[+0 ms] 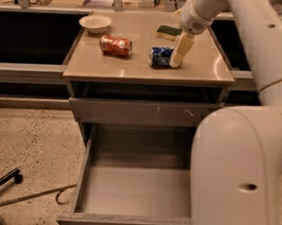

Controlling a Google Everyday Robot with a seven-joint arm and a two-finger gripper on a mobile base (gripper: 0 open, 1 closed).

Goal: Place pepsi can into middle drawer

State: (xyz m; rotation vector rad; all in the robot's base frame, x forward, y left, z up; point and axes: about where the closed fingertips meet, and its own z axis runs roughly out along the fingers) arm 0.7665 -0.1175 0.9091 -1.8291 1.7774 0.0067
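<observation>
The pepsi can, blue and dented, lies on its side on the tan cabinet top. My gripper reaches down from the upper right and its tip is at the can's right end, still a little above it. The middle drawer stands pulled out below, with a bare grey floor. Its right part is hidden behind my white arm.
An orange-red dented can lies left of the pepsi can. A white bowl stands at the back left and a green sponge at the back. A closed scratched drawer front is above the open drawer. Cables lie on the floor at left.
</observation>
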